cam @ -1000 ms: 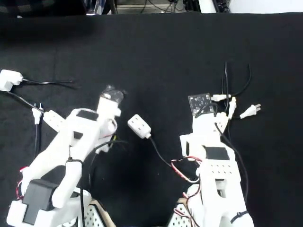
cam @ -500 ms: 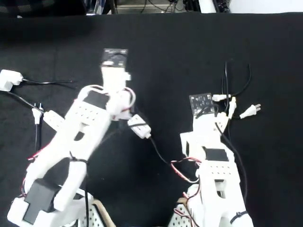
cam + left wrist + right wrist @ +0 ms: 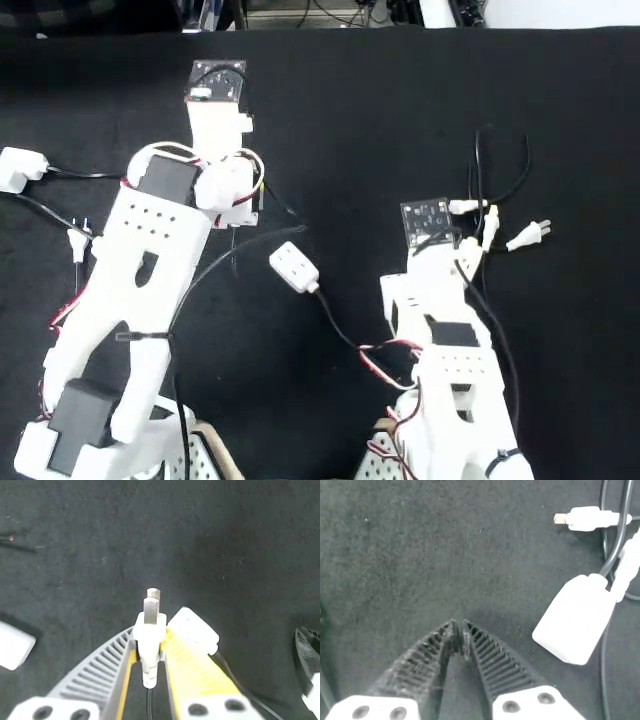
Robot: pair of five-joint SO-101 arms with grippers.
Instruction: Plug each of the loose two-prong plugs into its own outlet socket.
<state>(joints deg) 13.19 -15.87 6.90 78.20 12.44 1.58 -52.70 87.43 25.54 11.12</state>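
Observation:
My left gripper (image 3: 150,631) is shut on a white two-prong plug (image 3: 149,645), its prongs sticking out past the fingertips over bare black cloth. In the high view the left arm (image 3: 150,240) stretches toward the table's far side. A white outlet socket (image 3: 293,266) lies mid-table with its cord trailing toward the front. My right gripper (image 3: 458,632) is shut and holds nothing, low over the cloth. Beside it lie a white outlet block (image 3: 576,618) and a loose white plug (image 3: 585,517), which is also in the high view as plug (image 3: 527,236) right of the right arm (image 3: 440,270).
Another white block (image 3: 20,167) with a black cord sits at the left edge. A small plug (image 3: 78,241) lies beside the left arm. Black cords (image 3: 500,170) loop beyond the right arm. A white block (image 3: 192,626) with a thin cord shows behind my yellow finger.
The left arm has swung from beside the middle outlet and stretched out toward the far side of the table. The right arm has stayed put.

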